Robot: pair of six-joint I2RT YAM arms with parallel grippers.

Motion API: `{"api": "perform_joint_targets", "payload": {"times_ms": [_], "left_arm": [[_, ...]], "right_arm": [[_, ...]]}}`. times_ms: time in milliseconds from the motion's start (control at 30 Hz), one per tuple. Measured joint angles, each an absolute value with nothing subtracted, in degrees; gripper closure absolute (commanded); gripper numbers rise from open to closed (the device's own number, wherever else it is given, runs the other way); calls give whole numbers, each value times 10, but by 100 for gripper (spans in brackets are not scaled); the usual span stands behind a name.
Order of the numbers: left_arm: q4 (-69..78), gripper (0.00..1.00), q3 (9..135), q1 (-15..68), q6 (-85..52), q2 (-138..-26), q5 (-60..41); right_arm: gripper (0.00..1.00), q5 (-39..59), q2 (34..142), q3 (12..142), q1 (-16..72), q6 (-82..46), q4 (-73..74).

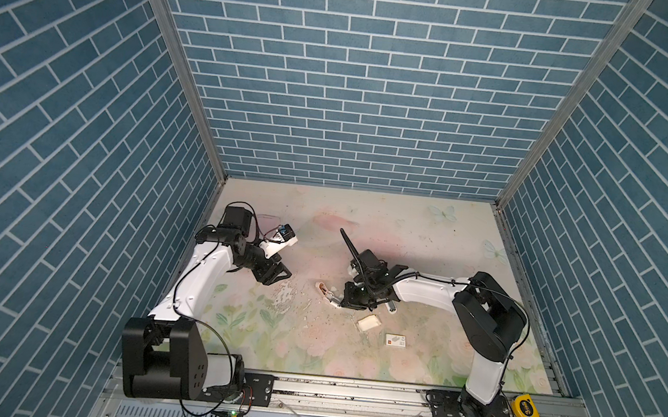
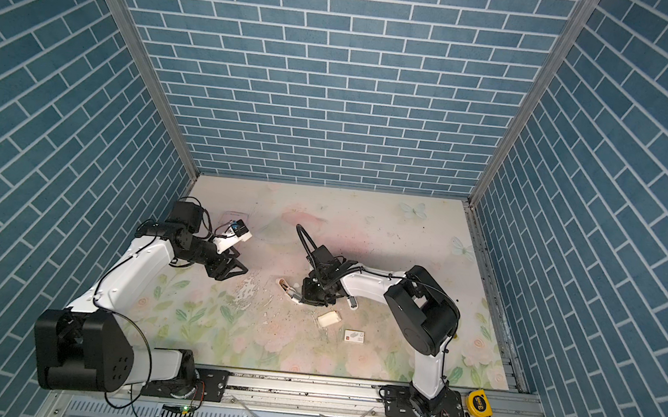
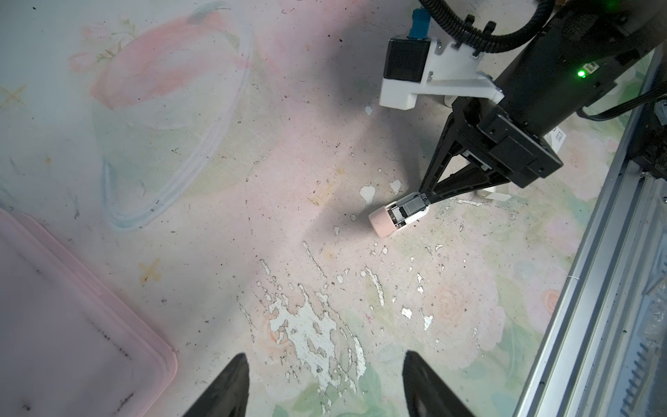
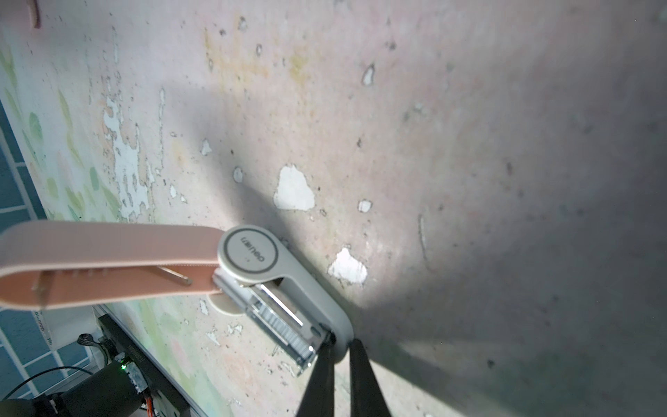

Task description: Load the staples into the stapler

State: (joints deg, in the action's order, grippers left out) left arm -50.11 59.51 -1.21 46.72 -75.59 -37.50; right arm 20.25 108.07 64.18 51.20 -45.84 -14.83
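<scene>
Both top views show one stapler (image 1: 322,288), one tray (image 1: 368,322), one sleeve (image 1: 395,340).

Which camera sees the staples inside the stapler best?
The right wrist view: the staples sit close-up in the open stapler. The left wrist view shows them small; in both top views they're too tiny.

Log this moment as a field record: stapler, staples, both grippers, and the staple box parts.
stapler: lying on the table, pink lid open
staples: grey strip in the stapler's open channel
right gripper: shut on the stapler's front end
left gripper: open, empty, above the table, away from the stapler
card tray: plain white, on the table near the right arm
sleeve: white with a red square, beside the card tray, not touching it
</scene>
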Motion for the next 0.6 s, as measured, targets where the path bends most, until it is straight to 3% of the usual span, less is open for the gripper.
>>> {"api": "perform_joint_targets", "payload": {"times_ms": [367, 600], "left_arm": [[-506, 31, 589, -12, 494, -754, -378], [-545, 31, 594, 4, 562, -816, -384]], "right_arm": [[89, 208, 1100, 670, 506, -426, -163], [89, 207, 1100, 670, 506, -416, -163]]}}
